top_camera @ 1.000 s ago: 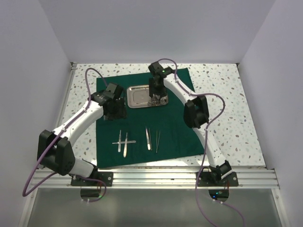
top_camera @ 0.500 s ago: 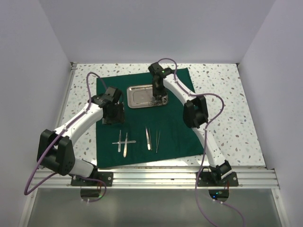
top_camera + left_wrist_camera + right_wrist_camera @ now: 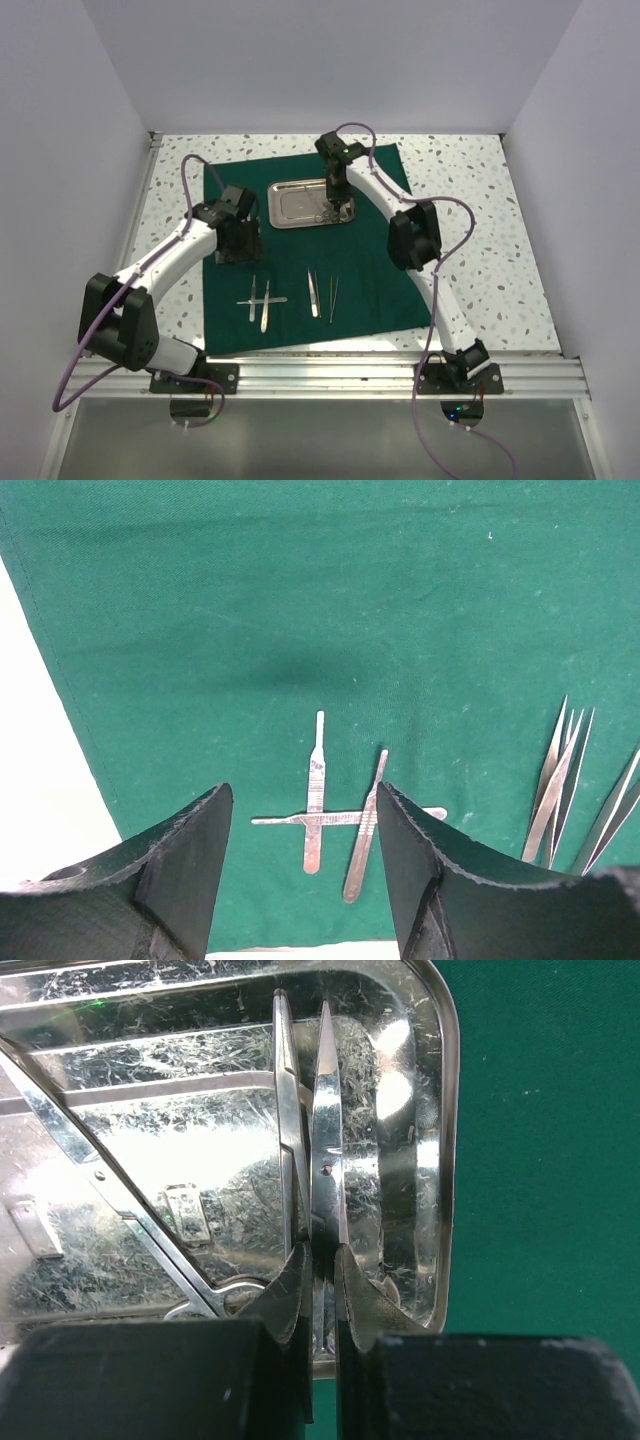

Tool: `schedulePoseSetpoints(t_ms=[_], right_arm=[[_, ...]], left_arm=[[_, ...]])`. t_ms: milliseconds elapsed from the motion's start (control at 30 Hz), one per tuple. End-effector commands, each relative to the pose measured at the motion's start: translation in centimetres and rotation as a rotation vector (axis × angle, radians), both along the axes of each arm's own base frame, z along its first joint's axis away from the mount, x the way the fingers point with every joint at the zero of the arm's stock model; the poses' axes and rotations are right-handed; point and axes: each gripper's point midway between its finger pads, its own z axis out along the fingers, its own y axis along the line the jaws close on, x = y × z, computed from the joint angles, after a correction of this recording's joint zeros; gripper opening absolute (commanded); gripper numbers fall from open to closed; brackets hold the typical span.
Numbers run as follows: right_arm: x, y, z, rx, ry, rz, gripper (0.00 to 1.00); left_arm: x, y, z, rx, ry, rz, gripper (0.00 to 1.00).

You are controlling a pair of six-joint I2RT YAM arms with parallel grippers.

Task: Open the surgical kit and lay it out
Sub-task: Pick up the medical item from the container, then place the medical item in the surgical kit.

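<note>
Three slim silver scalpels (image 3: 316, 818), criss-cross, on flat dark green cloth (image 3: 300, 600)

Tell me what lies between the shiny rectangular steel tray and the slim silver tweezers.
Only bare dark green cloth, seen in the top external view, separates steel tray and silver tweezers.

The white, grey-flecked stone-pattern counter (image 3: 510, 260) carries one thing directly: a dark green rectangular cloth (image 3: 370, 290), spread flat across the middle, with bare speckled margin showing left, right and behind.
</note>
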Motion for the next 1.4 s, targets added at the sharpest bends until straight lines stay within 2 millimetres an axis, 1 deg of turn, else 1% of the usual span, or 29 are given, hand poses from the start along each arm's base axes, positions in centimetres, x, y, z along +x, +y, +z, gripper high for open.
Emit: schedulePoseSetpoints(t_ms=[0, 33, 100, 133, 200, 233, 367, 433, 467, 500, 533, 567, 600, 633, 667, 700, 733, 767, 800, 833, 867, 900, 933, 1067, 1167, 1233, 1267, 1300, 1367], right_arm=[[-1.8, -0.5, -0.5, -0.01, 0.07, 0.019, 0.0], [-1.6, -0.2, 1.4, 0.009, 0.039, 0.022, 0.0], [-1.4, 0.1, 3.3, 0.037, 0.009, 0.028, 0.0], [-1.2, 0.2, 5.3, 0.058, -0.023, 0.028, 0.0], [-1.1, 0.3, 7.2, 0.085, -0.052, 0.028, 0.0], [-1.1, 0.4, 8.9, 0.102, -0.08, 0.029, 0.0], [-1.8, -0.4, 12.0, 0.118, -0.125, 0.016, 0.0], [-2.1, -0.9, 12.8, 0.115, -0.145, 0.012, 0.0], [-2.9, -1.7, 11.7, 0.09, -0.113, 0.006, 0.0], [-3.6, -2.2, 13.3, 0.098, -0.138, 0.004, 0.0], [-4.1, -2.8, 13.4, 0.086, -0.143, 0.0, 0.0], [-5.9, -3.9, 11.0, 0.041, -0.079, 0.004, 0.0], [-7.0, -4.7, 12.9, 0.054, -0.111, 0.003, 0.0], [-7.6, -5.2, 12.6, 0.052, -0.12, -0.001, 0.0], [-10.2, -6.9, 9.6, 0.001, -0.049, -0.004, 0.0], [-11.5, -7.6, 10.7, 0.017, -0.075, -0.006, 0.0], [-12.5, -8.0, 10.2, 0.023, -0.078, -0.006, 0.0], [-15.5, -9.6, 7.2, -0.013, 0.004, -0.014, 0.0], [-16.8, -10.2, 6.4, -0.014, 0.023, -0.017, 0.0], [-17.7, -10.6, 6.9, 0.007, 0.001, -0.022, 0.0], [-20.1, -11.8, 4.6, -0.018, 0.062, -0.035, 0.0], [-21.1, -12.0, 4.2, -0.004, 0.075, -0.034, 0.0], [-22.6, -12.6, 3.4, -0.003, 0.092, -0.037, 0.0], [-25.3, -12.7, 2.2, 0.045, 0.153, -0.045, 0.0], [-26.4, -12.5, 2.0, 0.079, 0.179, -0.031, 0.0], [-26.6, -12.9, 2.4, 0.058, 0.176, -0.031, 0.29], [-26.1, -13.0, 3.1, 0.054, 0.157, -0.029, 0.45], [-25.7, -13.0, 3.8, 0.052, 0.137, -0.029, 0.66], [-24.4, -12.9, 5.9, 0.041, 0.092, -0.033, 0.73]], left_arm=[[1.2, -0.2, 0.4, -0.012, -0.042, -0.015, 0.62], [1.4, -0.3, 0.5, -0.015, -0.043, -0.016, 0.62], [1.5, -0.4, 0.5, -0.017, -0.042, -0.018, 0.61], [1.7, -0.5, 0.6, -0.018, -0.045, -0.018, 0.61], [1.8, -0.6, 0.6, -0.019, -0.044, -0.019, 0.61], [2.0, -0.6, 0.7, -0.02, -0.047, -0.019, 0.61], [2.6, -0.8, 1.2, -0.022, -0.056, -0.022, 0.61], [3.2, -1.1, 1.7, -0.023, -0.069, -0.027, 0.61], [3.5, -1.1, 1.9, -0.023, -0.073, -0.031, 0.61], [3.8, -1.2, 2.1, -0.022, -0.077, -0.033, 0.61], [4.4, -1.5, 2.3, -0.025, -0.082, -0.037, 0.61], [4.7, -1.6, 2.5, -0.026, -0.086, -0.042, 0.61], [5.1, -1.8, 2.5, -0.027, -0.089, -0.045, 0.61], [5.9, -2.2, 2.6, -0.031, -0.092, -0.048, 0.61], [6.4, -2.4, 2.7, -0.032, -0.095, -0.051, 0.61], [6.9, -2.7, 2.8, -0.037, -0.096, -0.055, 0.61], [8.0, -3.2, 2.8, -0.042, -0.099, -0.058, 0.6], [8.5, -3.5, 2.9, -0.047, -0.101, -0.06, 0.6], [9.0, -3.9, 2.8, -0.053, -0.099, -0.064, 0.6], [10.1, -4.5, 2.9, -0.06, -0.101, -0.067, 0.59], [10.7, -4.9, 2.9, -0.065, -0.103, -0.07, 0.59], [11.0, -5.1, 1.9, -0.057, -0.07, -0.071, 0.59], [12.1, -5.7, 2.9, -0.072, -0.097, -0.074, 0.58], [13.9, -6.9, 3.2, -0.083, -0.096, -0.076, 0.57], [14.4, -7.1, 3.3, -0.085, -0.096, -0.074, 0.57], [14.3, -7.0, 3.1, -0.082, -0.091, -0.071, 0.57], [14.1, -6.9, 3.0, -0.08, -0.087, -0.069, 0.57], [13.9, -6.8, 3.0, -0.079, -0.084, -0.068, 0.57], [13.3, -6.4, 2.8, -0.07, -0.079, -0.065, 0.57]])
